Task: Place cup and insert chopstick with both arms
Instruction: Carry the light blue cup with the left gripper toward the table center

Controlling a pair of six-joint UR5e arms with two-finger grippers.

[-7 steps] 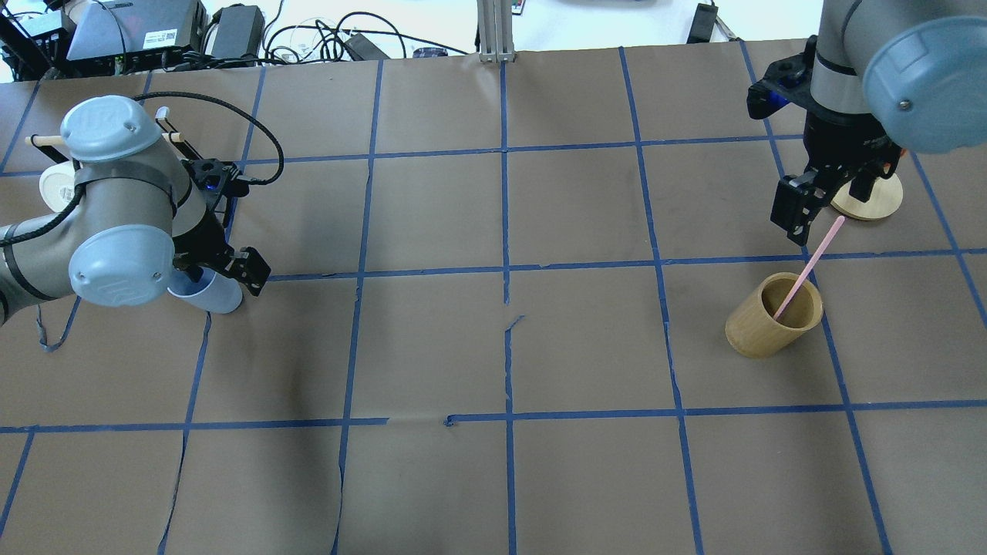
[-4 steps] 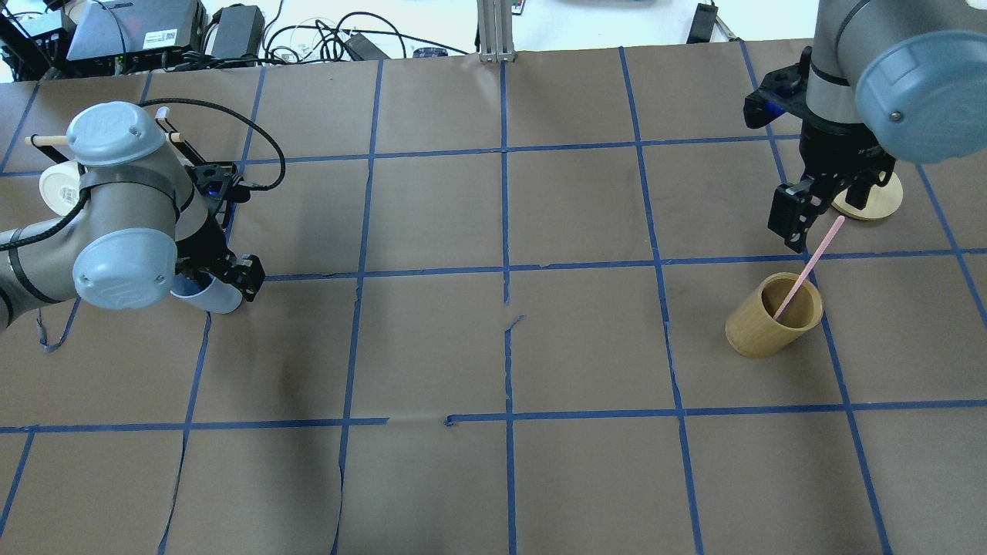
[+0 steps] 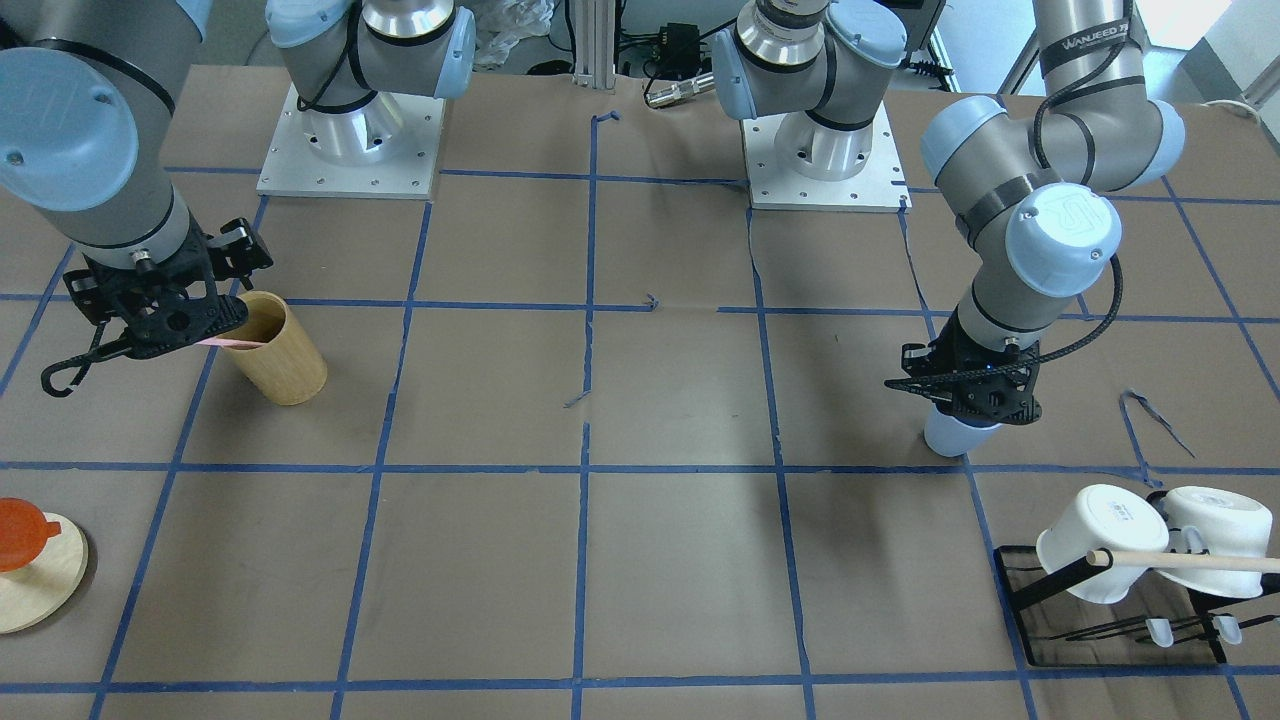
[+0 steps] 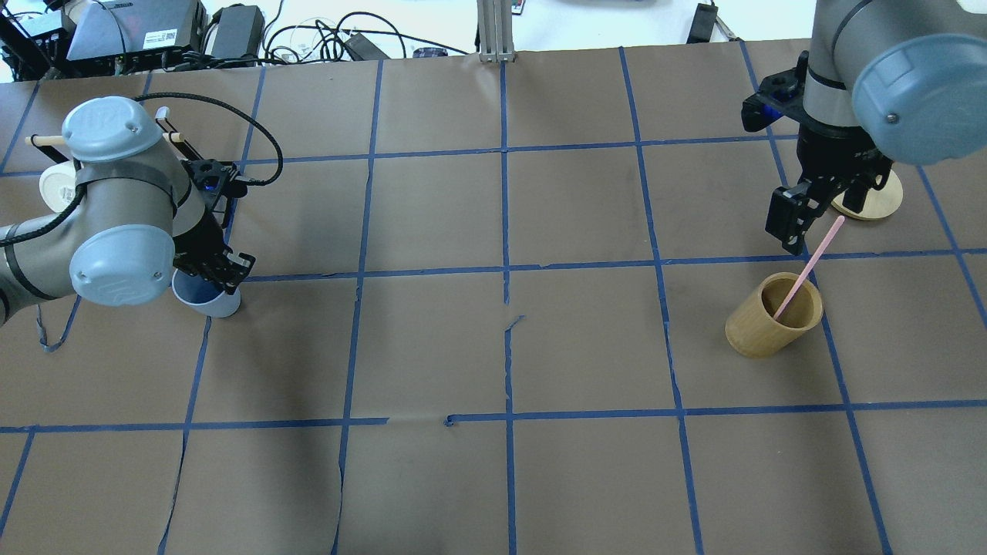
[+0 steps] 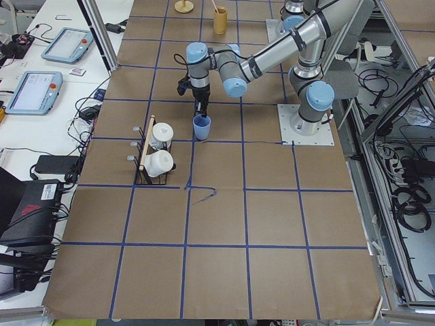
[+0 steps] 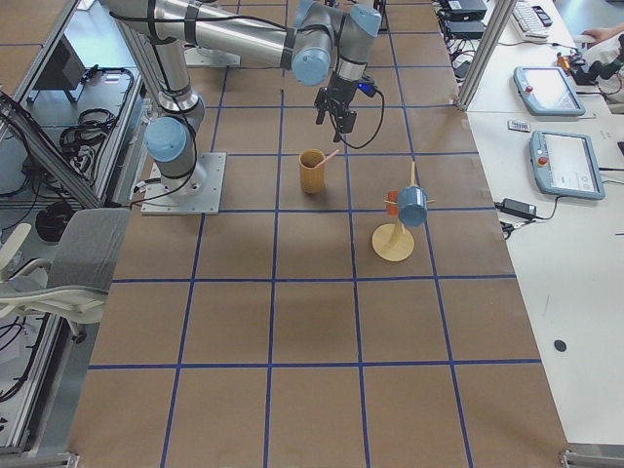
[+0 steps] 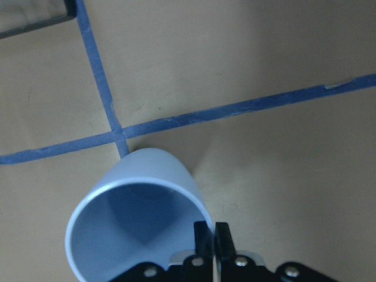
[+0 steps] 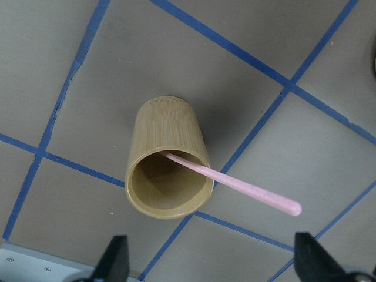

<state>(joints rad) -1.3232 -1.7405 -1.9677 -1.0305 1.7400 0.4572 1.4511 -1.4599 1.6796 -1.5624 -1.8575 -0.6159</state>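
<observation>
The light-blue cup point(image 4: 208, 298) stands nearly upright on the paper at the left. My left gripper point(image 4: 229, 276) is shut on its rim; in the left wrist view the fingertips point(image 7: 203, 236) pinch the cup's wall point(image 7: 158, 176). The cup's base point(image 3: 950, 438) sits at or just above the table. The pale-pink chopstick point(image 4: 806, 268) leans in a tan wooden cylinder point(image 4: 773, 316) at the right. My right gripper point(image 4: 819, 206) is open and empty above the stick's upper end. In the right wrist view its fingers point(image 8: 116, 258) stand wide apart, clear of the chopstick point(image 8: 247, 189).
A black rack with two white mugs and a beige rod point(image 3: 1130, 565) stands beyond the left arm. A round wooden stand point(image 3: 35, 575) sits beyond the right gripper, also seen in the overhead view point(image 4: 875, 202).
My left gripper has closed on the cup's rim. My right gripper has stayed nearly still; the chopstick has not moved.
</observation>
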